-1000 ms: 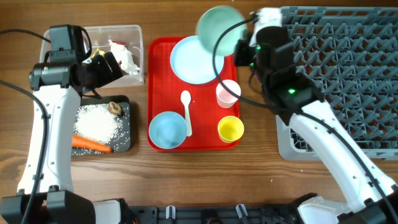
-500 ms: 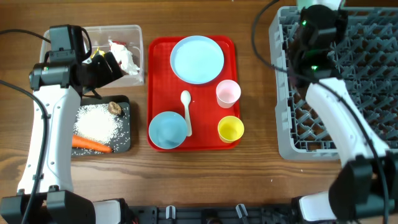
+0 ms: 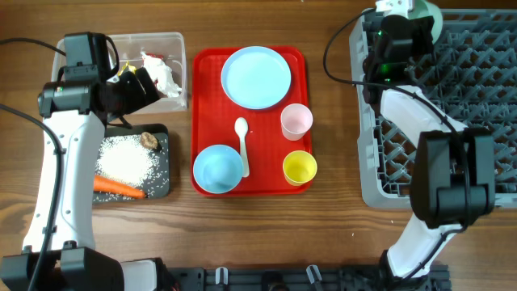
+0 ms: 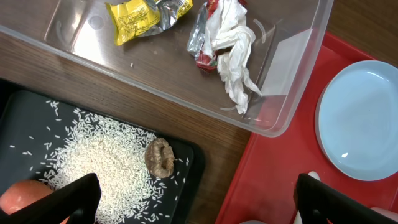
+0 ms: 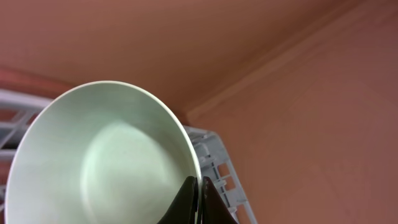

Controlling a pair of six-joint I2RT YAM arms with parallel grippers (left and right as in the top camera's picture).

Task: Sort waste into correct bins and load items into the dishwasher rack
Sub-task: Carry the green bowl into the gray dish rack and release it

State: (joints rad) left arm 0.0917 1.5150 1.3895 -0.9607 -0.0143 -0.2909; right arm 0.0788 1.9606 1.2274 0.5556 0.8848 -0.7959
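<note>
At the far left, the left tool (image 4: 196,193) hangs released, its fingers spread wide, above the seam where the clear tub (image 3: 174,40) meets the black tub (image 3: 166,182). It grasps nothing. The clear tub holds the dry litter: a yellow wrapper (image 4: 146,15), a red-white wrapper (image 4: 205,37) and a twisted tissue (image 4: 239,59). The black tub holds the food scraps: a spread of rice (image 3: 125,158), a brown lump (image 3: 149,140) at its far edge and a carrot (image 3: 117,187) along the near edge. The split reads as packaging apart from food, so the waste looks sorted.

In the middle of the surface, the red tray (image 3: 275,184) serves as the holding spot for dishes not yet loaded: the plate (image 3: 256,77) at the far end, a second bowl (image 3: 218,168) at the near left, the spoon (image 3: 241,145) beside it, and the pink cup (image 3: 296,121) and yellow cup (image 3: 300,167) on the right.

On the right, the right tool (image 5: 196,202) is clenched on the rim of a pale bowl (image 5: 99,162), held tipped on edge over the far-left corner of the rack (image 3: 485,121). Pinching the rim probably lets the bowl slide upright between the pegs. Whether it touches the pegs yet, I cannot tell.
</note>
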